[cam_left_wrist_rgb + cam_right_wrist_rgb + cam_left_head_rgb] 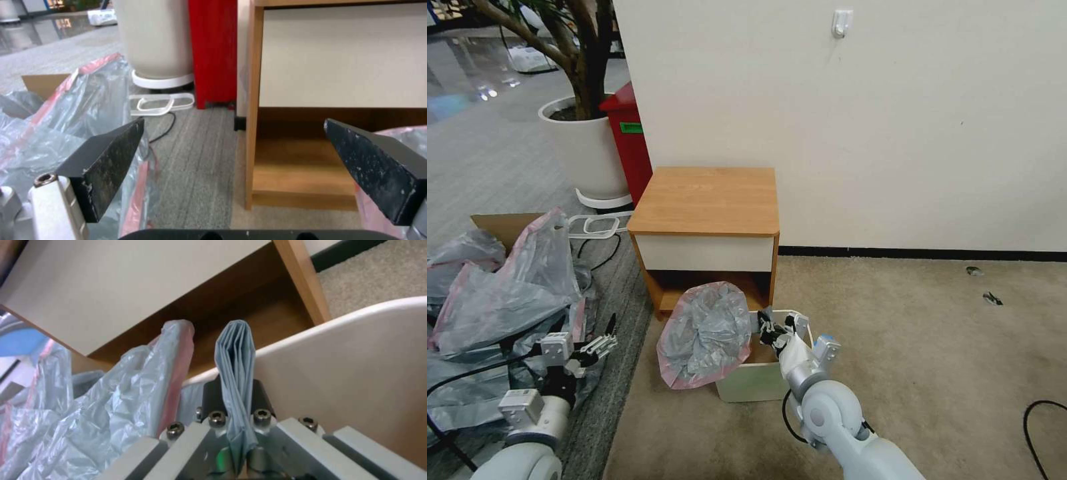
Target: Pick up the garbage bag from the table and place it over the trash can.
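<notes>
indoors, beige carpet (934,373); right end effector (774,328) pinching garbage bag (707,333), left end effector (602,345) agape.

The garbage bag (706,333) is covering the left half of the trash can (757,381), so only the can's right front wall and a bit of rim are showing. The right pincer (770,328) is blocking the can's inside, and how far the bag is reaching over the opening cannot be told. In the right wrist view the pincer's tips (235,396) are lying buried behind a pleated fold of bag (236,350). The desk's (707,200) lower shelf is sitting partly behind the bag. The heap of bags (500,293) is running off the left edge. Two small dark scraps (984,285) on the carpet are too small to identify.
</notes>
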